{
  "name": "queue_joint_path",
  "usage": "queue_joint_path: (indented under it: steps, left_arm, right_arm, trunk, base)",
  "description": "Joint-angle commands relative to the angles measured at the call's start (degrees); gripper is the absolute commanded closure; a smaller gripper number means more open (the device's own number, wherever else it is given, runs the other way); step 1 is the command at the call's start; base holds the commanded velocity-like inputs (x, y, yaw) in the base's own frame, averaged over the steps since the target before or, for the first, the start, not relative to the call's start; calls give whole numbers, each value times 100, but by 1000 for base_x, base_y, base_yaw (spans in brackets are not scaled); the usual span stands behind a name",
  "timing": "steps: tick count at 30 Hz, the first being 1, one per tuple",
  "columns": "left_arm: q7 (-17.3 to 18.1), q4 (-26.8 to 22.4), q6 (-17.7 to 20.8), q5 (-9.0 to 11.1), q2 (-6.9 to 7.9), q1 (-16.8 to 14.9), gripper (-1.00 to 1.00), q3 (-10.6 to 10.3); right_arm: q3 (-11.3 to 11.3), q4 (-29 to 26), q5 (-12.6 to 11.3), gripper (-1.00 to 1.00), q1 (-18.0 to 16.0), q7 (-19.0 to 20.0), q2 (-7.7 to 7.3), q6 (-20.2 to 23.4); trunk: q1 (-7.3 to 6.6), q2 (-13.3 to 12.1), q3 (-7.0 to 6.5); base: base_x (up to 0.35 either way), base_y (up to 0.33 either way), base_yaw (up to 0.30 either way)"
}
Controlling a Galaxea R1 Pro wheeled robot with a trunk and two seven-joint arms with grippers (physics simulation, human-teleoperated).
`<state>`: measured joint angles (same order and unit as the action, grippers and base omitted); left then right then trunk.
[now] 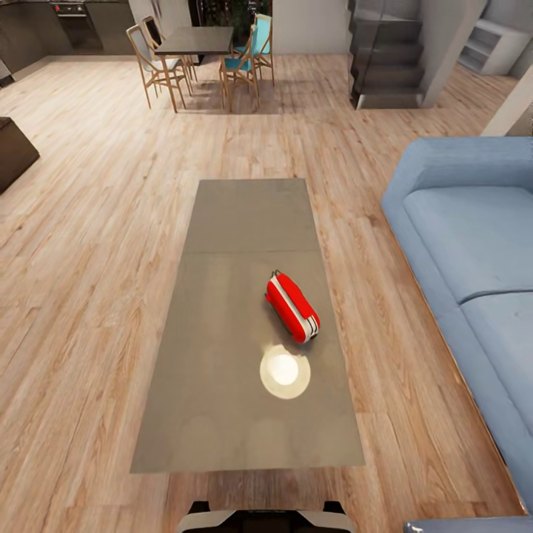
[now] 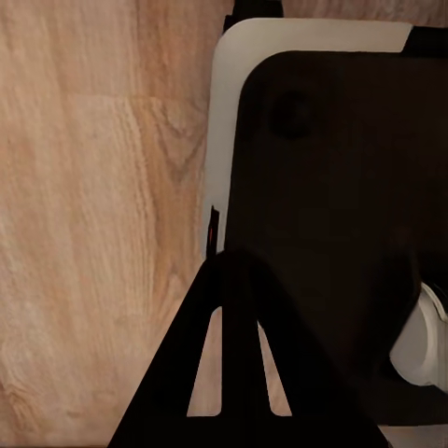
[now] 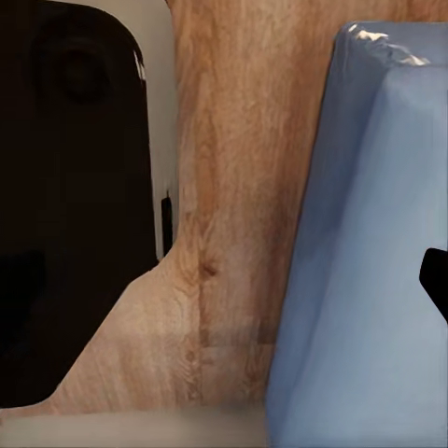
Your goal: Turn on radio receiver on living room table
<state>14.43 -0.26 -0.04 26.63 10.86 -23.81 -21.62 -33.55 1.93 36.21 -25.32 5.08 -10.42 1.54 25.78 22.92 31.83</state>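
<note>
The red radio receiver [image 1: 292,307] lies slanted on the right half of the long grey table [image 1: 222,333], its white band facing up and its wire handle at the far end. It lies beyond the top's seam as measured from the far end, on the near section. My left gripper [image 2: 240,308] hangs low beside my base, its dark fingers [image 2: 201,373] pressed together, shut on nothing. The right gripper [image 3: 280,280] also hangs by the base, open, with one finger tip [image 3: 434,280] against the sofa's blue side. Both grippers are far from the radio.
A light blue sofa [image 1: 474,252] runs along the table's right side, with a strip of plank floor [image 1: 89,259] between them. A pendant lamp's bright reflection [image 1: 285,370] lies just in front of the radio. Wooden dining table and chairs [image 1: 196,52] and stairs [image 1: 385,59] stand far back. My base [image 1: 266,518] is at the table's near end.
</note>
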Motion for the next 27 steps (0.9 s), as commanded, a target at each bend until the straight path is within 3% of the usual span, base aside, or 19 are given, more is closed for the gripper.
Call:
queue_joint_path:
  steps: [1,10,27]
  left_arm:
    - [-1,0,-2,0,-4,7,100,0]
    - [-144,0,-3,0,-105,17,100,0]
    - [-274,0,-4,0,-171,17,100,0]
  right_arm:
    - [-1,0,0,-100,50,-8,45,-48]
    - [-2,-1,-8,-100,343,-16,251,-142]
    - [-2,0,-26,-100,649,-16,294,-284]
  trunk:
    - [1,0,-10]
    - [1,0,-92]
    - [1,0,-248]
  base:
    - [0,0,0]
    - [0,0,0]
    - [0,0,0]
